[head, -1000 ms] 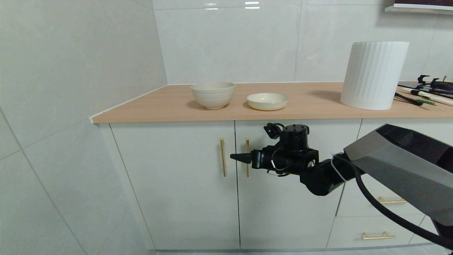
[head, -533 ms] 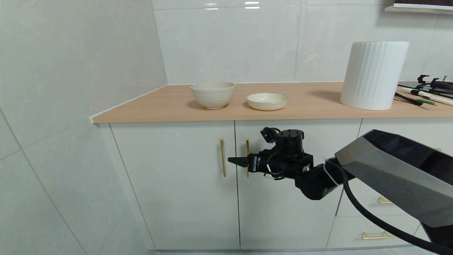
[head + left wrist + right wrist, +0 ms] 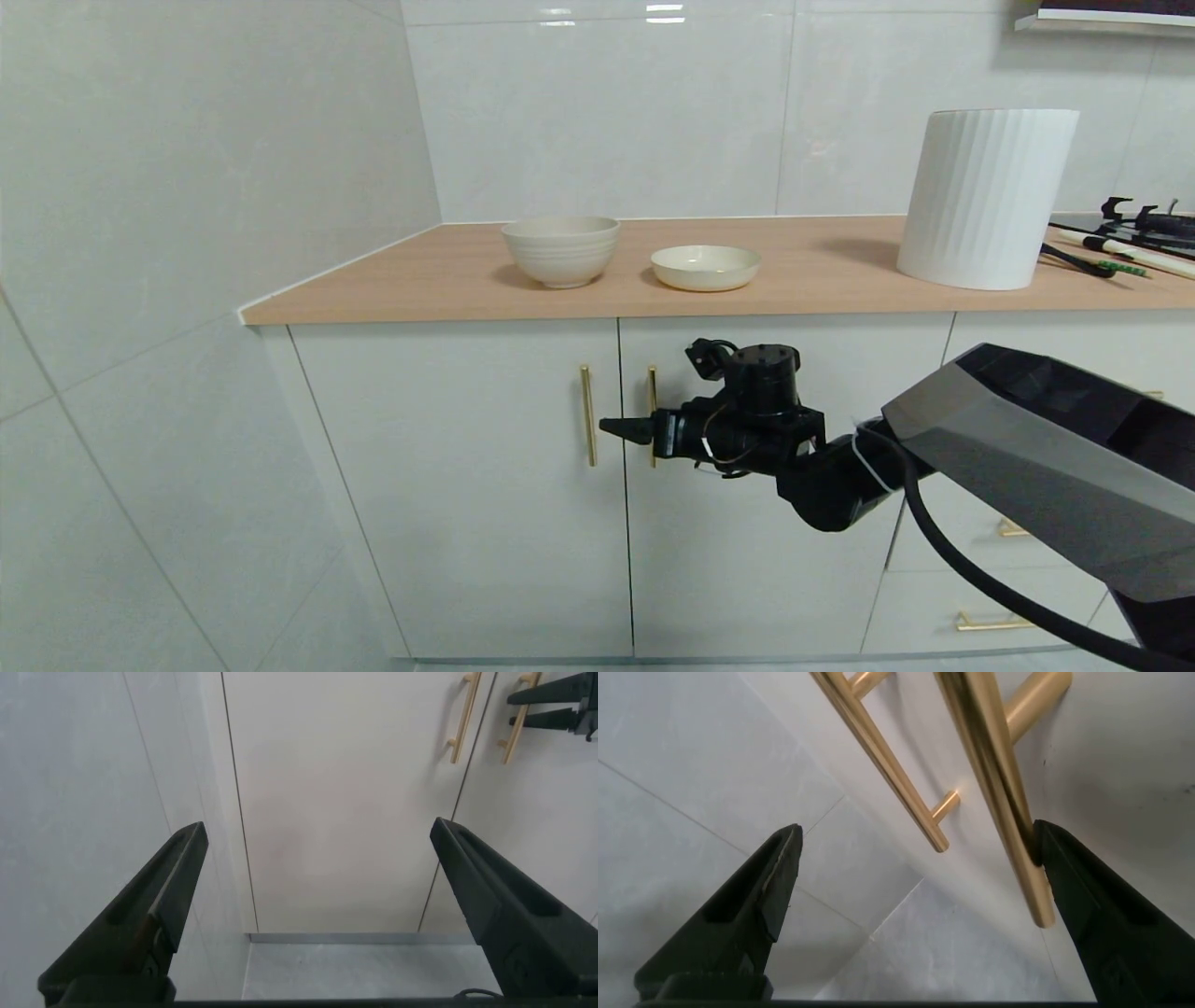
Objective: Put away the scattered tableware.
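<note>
Right claw (image 3: 624,429) is spread wide at the gold cabinet handle (image 3: 653,415), and your bowl (image 3: 561,250) and shallow dish (image 3: 705,267) sit on the worktop (image 3: 448,280), probably stiff, slick, chippable, so pinch each by the rim.

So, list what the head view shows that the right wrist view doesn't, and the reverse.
Head view, not the wrist: bowl, plate and white ribbed container on the countertop. Right wrist view, not the head: the mounting posts and both spread fingers. Both: the two gold door handles and the right tool at them.
</note>
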Robot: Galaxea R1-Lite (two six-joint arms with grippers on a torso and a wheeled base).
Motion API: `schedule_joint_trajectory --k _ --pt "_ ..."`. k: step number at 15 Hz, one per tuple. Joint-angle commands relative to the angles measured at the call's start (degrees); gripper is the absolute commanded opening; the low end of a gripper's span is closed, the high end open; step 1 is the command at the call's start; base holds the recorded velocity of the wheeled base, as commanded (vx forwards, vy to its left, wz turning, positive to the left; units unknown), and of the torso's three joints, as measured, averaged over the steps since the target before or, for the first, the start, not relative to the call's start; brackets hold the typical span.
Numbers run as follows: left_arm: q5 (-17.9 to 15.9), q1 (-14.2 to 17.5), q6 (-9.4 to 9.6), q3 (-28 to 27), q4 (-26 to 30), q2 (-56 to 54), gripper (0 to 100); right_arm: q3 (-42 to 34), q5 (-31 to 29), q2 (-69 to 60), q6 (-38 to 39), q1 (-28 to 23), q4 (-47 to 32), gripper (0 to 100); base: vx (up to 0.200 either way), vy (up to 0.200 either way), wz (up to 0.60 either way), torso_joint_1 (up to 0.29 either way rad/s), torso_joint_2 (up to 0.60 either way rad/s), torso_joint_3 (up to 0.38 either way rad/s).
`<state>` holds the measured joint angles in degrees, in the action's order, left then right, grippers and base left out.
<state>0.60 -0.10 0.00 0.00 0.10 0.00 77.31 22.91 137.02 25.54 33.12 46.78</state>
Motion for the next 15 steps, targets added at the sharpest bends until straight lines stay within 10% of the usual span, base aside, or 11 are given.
schedule_joint_trajectory --k 1,10,15 --pt "0.02 0.01 0.0 0.0 -0.01 0.0 100 -0.58 0.21 -0.44 0.04 0.36 -0.02 100 0.0 0.0 0.0 0.0 0.0 0.0" --pt "0.02 0.01 0.0 0.0 -0.01 0.0 100 -9.81 4.6 -7.3 -0.05 1.51 0.25 100 0.0 0.0 0.0 0.0 0.0 0.0" --pt "0.02 0.01 0.0 0.0 -0.01 0.0 100 -22.29 9.79 -10.37 -0.23 1.95 13.25 100 0.0 0.0 0.0 0.0 0.0 0.0"
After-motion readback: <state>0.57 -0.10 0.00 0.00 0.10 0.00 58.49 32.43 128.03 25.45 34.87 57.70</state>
